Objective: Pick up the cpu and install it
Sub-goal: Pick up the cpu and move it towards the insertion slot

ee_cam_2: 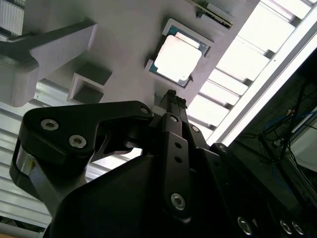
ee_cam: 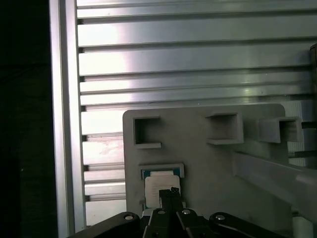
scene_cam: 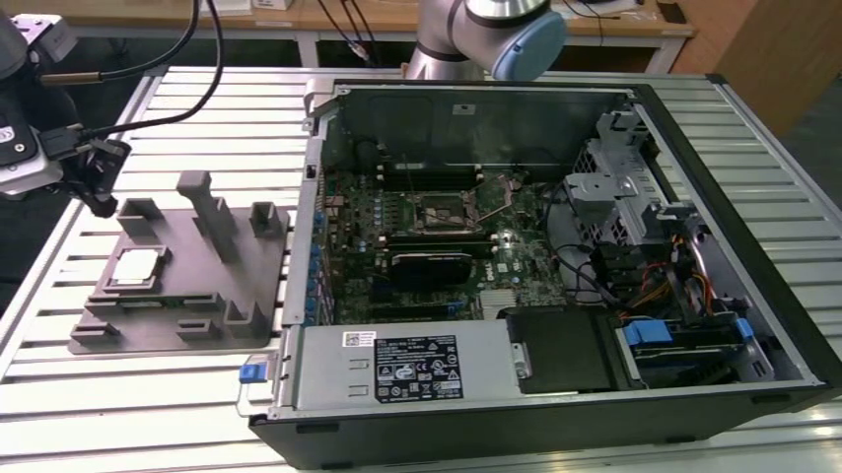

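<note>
over the grey tray (scene_cam: 180, 284), gripper (ee_cam_2: 172, 93) narrow, tips together and empty, just above the cpu (ee_cam_2: 178, 58), apart from it

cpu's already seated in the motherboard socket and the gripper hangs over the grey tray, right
No. The cpu lies in the grey tray, not in the motherboard socket, as the exterior view shows. The gripper does hang over the grey tray.
</note>
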Controlling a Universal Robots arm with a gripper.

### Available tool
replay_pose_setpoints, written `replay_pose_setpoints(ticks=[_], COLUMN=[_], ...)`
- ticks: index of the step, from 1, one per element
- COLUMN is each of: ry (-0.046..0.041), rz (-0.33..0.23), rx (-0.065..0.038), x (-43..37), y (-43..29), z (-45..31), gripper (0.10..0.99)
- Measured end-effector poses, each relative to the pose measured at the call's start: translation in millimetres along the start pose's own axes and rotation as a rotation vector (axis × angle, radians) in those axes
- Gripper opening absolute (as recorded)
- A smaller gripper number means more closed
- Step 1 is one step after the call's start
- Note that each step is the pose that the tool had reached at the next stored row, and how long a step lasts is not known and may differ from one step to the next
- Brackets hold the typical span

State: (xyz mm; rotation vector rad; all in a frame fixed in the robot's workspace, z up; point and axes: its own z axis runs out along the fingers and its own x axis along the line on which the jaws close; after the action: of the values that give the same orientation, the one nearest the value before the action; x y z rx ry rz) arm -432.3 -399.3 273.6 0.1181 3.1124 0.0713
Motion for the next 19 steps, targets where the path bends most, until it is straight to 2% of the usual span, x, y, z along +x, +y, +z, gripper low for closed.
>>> replay_pose_setpoints(ticks=[19], ry=[0.0], rz=[0.0], rx=[0.0], x=[6.6], y=[-1.4], z=[14.6], gripper=[0.106])
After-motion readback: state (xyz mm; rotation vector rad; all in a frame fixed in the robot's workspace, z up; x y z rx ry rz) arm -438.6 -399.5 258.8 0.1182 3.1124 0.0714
